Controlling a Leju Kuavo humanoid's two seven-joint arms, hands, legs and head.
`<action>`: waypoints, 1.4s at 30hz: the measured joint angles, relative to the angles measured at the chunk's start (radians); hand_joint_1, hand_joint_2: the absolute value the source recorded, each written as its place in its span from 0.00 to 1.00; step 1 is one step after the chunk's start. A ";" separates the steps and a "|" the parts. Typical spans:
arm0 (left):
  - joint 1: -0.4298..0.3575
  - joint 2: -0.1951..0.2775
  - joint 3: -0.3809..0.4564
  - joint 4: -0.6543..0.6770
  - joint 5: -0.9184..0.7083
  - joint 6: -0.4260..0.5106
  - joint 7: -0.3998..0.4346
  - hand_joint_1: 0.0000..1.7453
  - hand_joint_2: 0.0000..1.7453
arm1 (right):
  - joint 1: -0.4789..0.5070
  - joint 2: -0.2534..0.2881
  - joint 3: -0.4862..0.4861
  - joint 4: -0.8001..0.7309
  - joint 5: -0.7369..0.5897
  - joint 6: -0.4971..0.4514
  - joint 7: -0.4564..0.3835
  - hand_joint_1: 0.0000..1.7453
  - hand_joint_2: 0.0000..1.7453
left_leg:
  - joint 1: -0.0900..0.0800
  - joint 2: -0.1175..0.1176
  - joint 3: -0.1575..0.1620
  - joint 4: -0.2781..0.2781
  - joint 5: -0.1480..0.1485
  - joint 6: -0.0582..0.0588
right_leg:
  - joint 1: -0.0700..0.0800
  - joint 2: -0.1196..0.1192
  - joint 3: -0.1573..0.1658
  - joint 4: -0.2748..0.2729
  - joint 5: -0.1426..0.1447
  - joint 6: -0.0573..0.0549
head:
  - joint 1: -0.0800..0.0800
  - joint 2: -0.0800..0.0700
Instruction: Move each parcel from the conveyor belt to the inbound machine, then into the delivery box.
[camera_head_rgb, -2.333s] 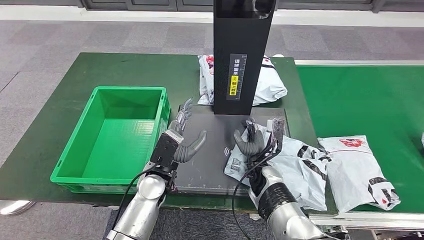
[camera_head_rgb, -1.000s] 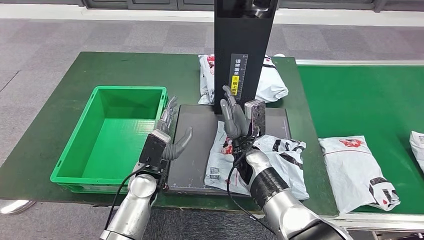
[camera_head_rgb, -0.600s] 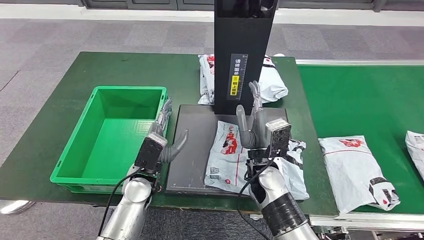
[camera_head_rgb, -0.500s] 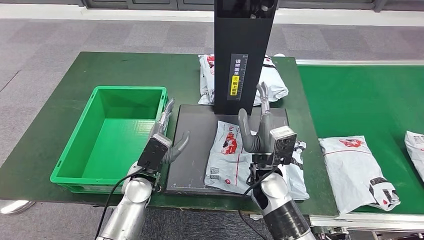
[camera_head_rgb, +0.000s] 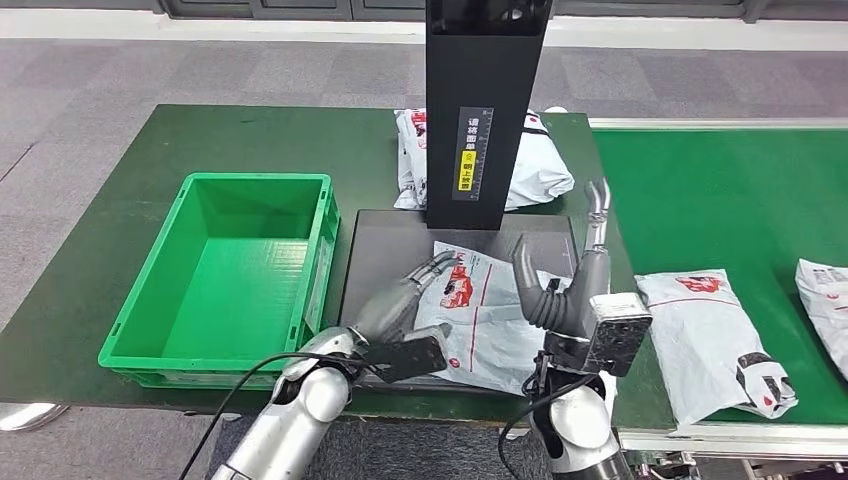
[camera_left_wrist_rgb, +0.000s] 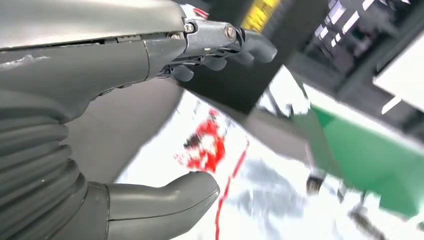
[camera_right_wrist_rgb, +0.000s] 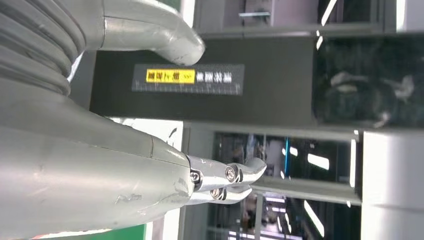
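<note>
A: Head view, entry one. Where is the parcel?

B: White parcel (camera_head_rgb: 478, 320) with red print lies flat on the dark plate of the inbound machine (camera_head_rgb: 375, 250), in front of its black column (camera_head_rgb: 478, 100). Left hand (camera_head_rgb: 405, 300) reaches over the plate, fingers stretched out, their tips at the parcel's far-left corner; it holds nothing. Right hand (camera_head_rgb: 570, 280) is raised above the parcel's right side, fingers spread and pointing up, empty.

A: The rest of the table?

B: Green delivery box (camera_head_rgb: 225, 265) sits left of the plate. Two more parcels (camera_head_rgb: 715, 340) lie on the green conveyor belt (camera_head_rgb: 720, 200) (one cut off at the frame's edge), and another white bag (camera_head_rgb: 535, 165) lies behind the column.

A: Left wrist view?

B: Blurred. Left hand (camera_left_wrist_rgb: 150, 100) with thumb and fingers apart, the parcel (camera_left_wrist_rgb: 235, 175) lying beyond the thumb; contact cannot be judged.

A: Right wrist view?

B: Right hand (camera_right_wrist_rgb: 125, 125) with thumb and fingers apart, nothing between them; the column's yellow label (camera_right_wrist_rgb: 170, 76) lies beyond.
</note>
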 joint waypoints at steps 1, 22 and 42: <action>-0.015 0.000 -0.031 0.025 -0.018 -0.004 0.000 0.00 1.00 | 0.006 0.000 -0.007 -0.012 0.001 -0.004 0.000 0.00 1.00 | 0.000 0.000 0.000 0.000 0.000 0.000 | 0.000 -0.001 0.000 0.000 0.000 0.000 | 0.000 0.000; -0.234 -0.073 -0.518 0.452 -0.150 -0.099 -0.067 0.00 1.00 | 0.074 -0.008 -0.026 -0.132 0.016 -0.095 0.014 0.00 1.00 | 0.000 0.000 0.000 0.000 -0.001 0.001 | 0.000 0.000 0.000 0.000 0.000 0.000 | 0.000 0.000; -0.383 -0.100 -0.768 0.618 -0.217 0.032 0.141 1.00 1.00 | 0.095 -0.040 -0.037 -0.146 -0.062 -0.153 -0.073 0.00 1.00 | 0.000 0.000 0.008 -0.001 -0.001 0.002 | 0.001 0.000 0.008 0.000 -0.001 0.000 | 0.000 0.000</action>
